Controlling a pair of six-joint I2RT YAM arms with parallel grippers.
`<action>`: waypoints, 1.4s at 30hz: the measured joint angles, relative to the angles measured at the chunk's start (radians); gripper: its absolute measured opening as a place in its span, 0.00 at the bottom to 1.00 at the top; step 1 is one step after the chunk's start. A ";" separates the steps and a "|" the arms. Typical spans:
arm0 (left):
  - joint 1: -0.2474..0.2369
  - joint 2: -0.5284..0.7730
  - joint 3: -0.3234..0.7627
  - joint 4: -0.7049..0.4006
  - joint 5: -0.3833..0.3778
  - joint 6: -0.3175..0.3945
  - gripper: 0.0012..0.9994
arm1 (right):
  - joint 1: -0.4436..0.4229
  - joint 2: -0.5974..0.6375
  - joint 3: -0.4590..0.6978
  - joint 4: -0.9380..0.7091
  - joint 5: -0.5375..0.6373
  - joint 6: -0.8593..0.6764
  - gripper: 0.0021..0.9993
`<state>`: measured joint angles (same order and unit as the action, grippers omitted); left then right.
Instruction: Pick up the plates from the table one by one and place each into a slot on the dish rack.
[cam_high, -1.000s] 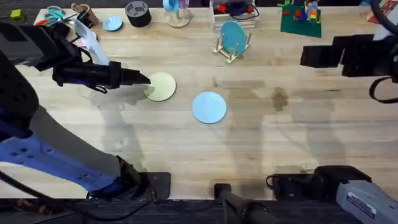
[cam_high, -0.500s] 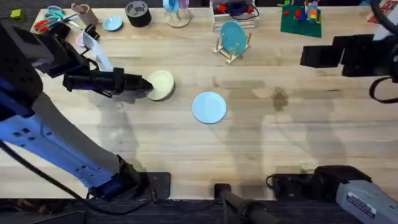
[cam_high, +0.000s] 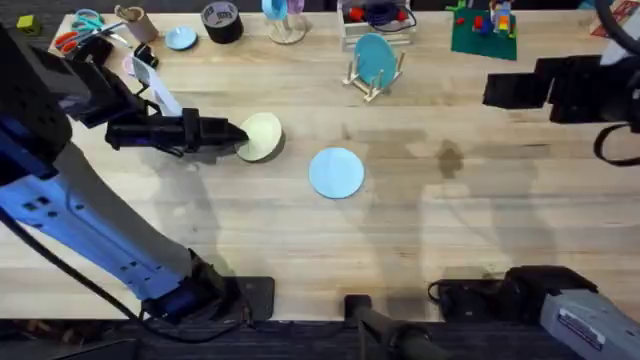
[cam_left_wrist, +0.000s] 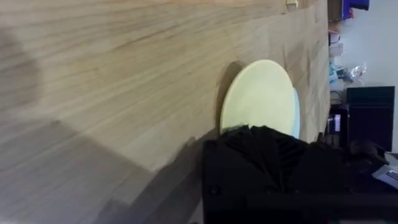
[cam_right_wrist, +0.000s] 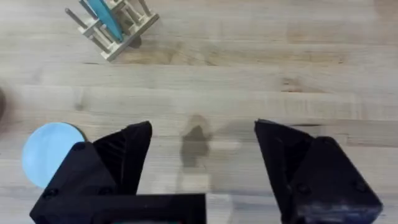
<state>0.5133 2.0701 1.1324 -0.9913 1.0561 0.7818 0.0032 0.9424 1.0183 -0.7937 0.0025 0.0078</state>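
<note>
Spanning the whole scene, the light wood table (cam_high: 420, 230) carries everything; the left arm reaches along it from its own base side, and its left gripper (cam_high: 240, 133) sits right at the near edge of the pale yellow-green plate (cam_high: 262, 137). In the left wrist view that plate (cam_left_wrist: 258, 99) appears tipped up on edge, directly ahead of the black fingers and touching them, so the gripper looks clamped on the plate's rim (the contact itself is masked by the finger bodies, so this is a judgement). The dish rack (cam_high: 373, 68) lies beyond and to the right of the left gripper, well apart, with a blue plate already standing in one slot. The light blue plate (cam_high: 336, 172) lies flat just past the gripped one, to the right.

The right gripper (cam_right_wrist: 202, 162) hovers with jaws spread wide over bare wood, holding nothing; the light blue plate lies off to one side of it and is farther from it than from the left gripper's grip.

The coming move, I judge, is carrying the yellow-green plate to a free slot; which slots are free is too small to tell.
</note>
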 joint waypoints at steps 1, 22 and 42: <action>0.000 0.000 0.000 0.000 0.000 0.000 0.04 | 0.000 0.000 0.000 0.000 0.000 0.000 1.00; -0.001 0.000 0.006 0.007 -0.011 -0.057 0.04 | 0.079 0.026 0.019 -0.088 0.000 0.047 1.00; -0.027 -0.003 0.025 0.002 -0.056 -0.107 0.04 | 0.237 0.160 0.032 0.035 -0.259 0.346 1.00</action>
<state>0.4861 2.0670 1.1577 -0.9892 1.0001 0.6749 0.2405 1.1020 1.0508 -0.7588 -0.2566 0.3536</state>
